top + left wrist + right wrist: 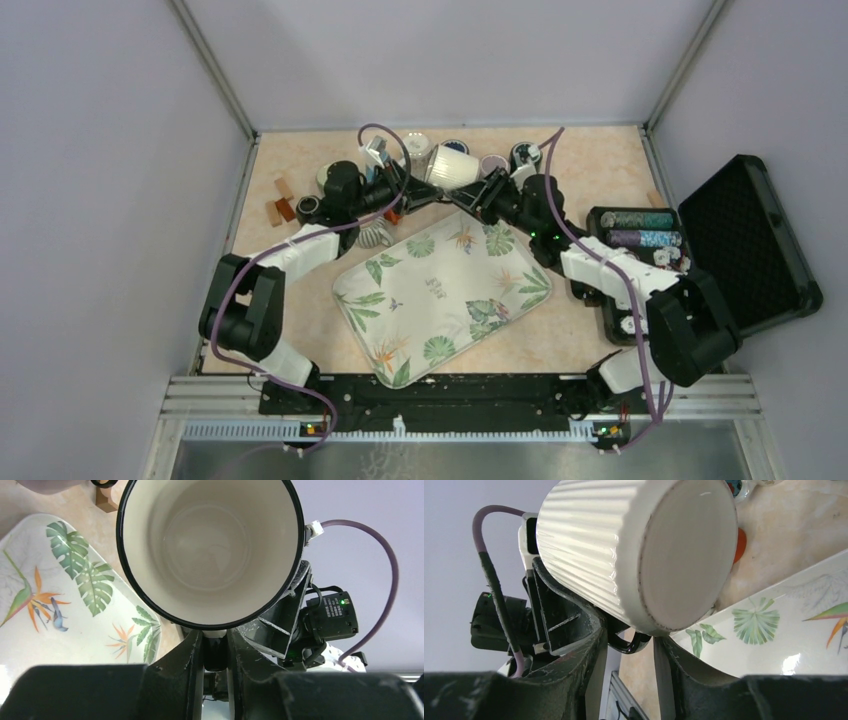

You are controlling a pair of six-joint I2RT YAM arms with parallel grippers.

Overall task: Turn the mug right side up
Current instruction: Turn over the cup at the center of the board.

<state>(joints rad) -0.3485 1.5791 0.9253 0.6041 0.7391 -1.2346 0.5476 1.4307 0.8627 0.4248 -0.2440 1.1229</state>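
The left pincer [215, 652] was clenched on the mug [210, 545] by its handle. The mug lay on its side in the air between both pincers, not yet upright. The right pincer [626, 655] stood loose around the handle [628, 645]. Below them were a leafy tray [440, 290] and a tan bench [590, 165]. The walls [100, 150] were plain grey.

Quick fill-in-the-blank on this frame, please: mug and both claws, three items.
1. The left claw is shut on the mug, pinching its ____.
2. Seen from the left wrist, the inside of the mug is ____.
3. The right claw has one finger on each side of the mug's black ____.

Missing words: handle; empty; handle.
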